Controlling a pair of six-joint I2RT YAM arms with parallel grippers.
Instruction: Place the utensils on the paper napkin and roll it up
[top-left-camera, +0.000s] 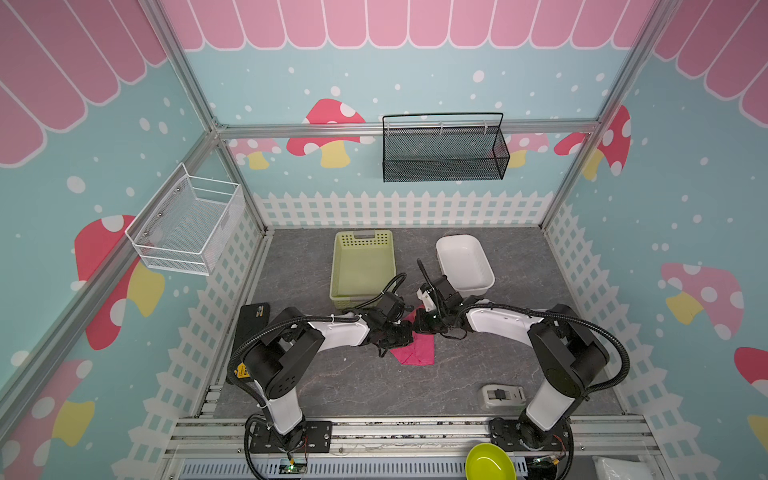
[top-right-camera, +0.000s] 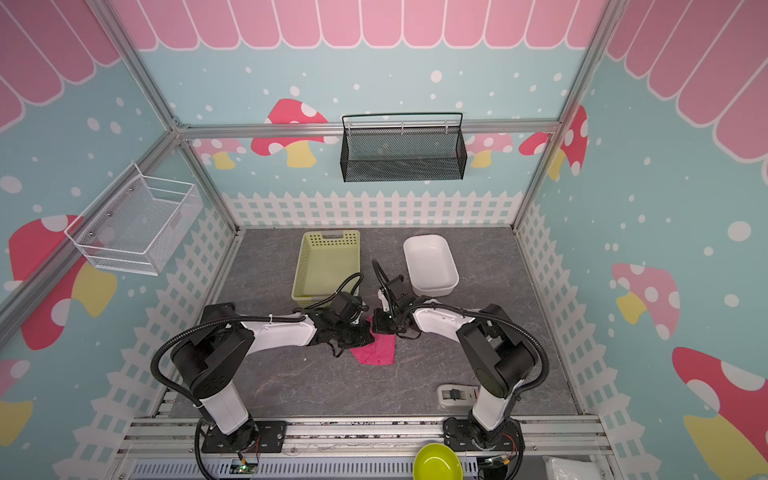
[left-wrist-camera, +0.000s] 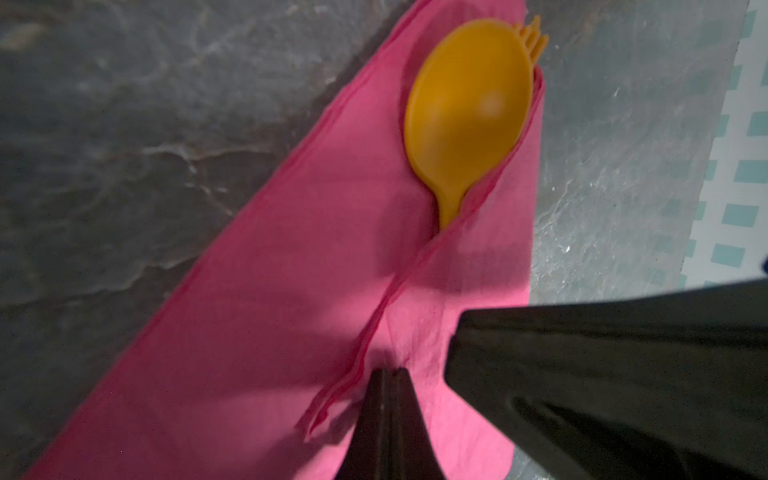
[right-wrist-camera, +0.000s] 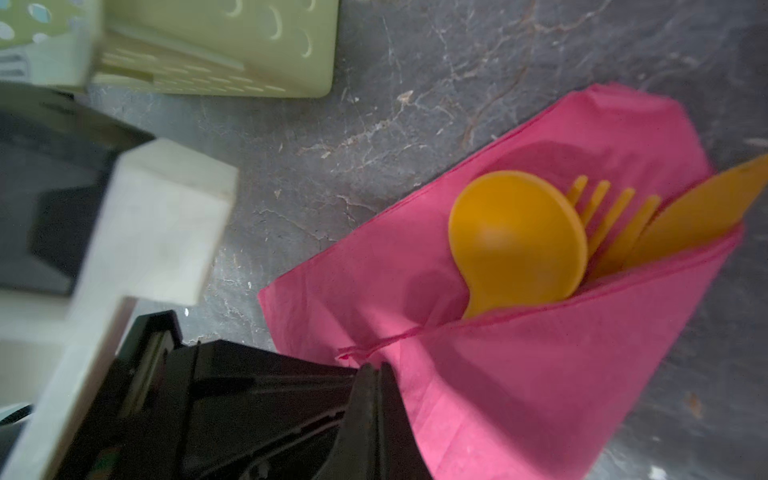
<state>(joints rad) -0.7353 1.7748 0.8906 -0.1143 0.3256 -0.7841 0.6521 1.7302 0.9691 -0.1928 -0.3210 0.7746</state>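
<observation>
Both claws closed at the folded napkin, off the green basket's (top-left-camera: 362, 240) near right corner

The left gripper (left-wrist-camera: 387, 374) reaches in from the basket's near side, its fingers pressed together with the tips on the edge of the folded flap. Whether paper is caught between them cannot be told. The paper napkin (top-left-camera: 417, 353) lies on the grey tabletop (top-left-camera: 374, 382) just nearer than that corner, one flap folded over the utensils (right-wrist-camera: 540, 249). Only the spoon (right-wrist-camera: 507, 232) bowl, the fork (right-wrist-camera: 617, 216) tines and the knife (right-wrist-camera: 698, 212) blade stick out. The right gripper (right-wrist-camera: 376, 370) comes in from the basket's right, likewise closed, its tips meeting the same flap edge – nearly touching the left one. A white tub (top-left-camera: 473, 286) sits right of the basket.
</observation>
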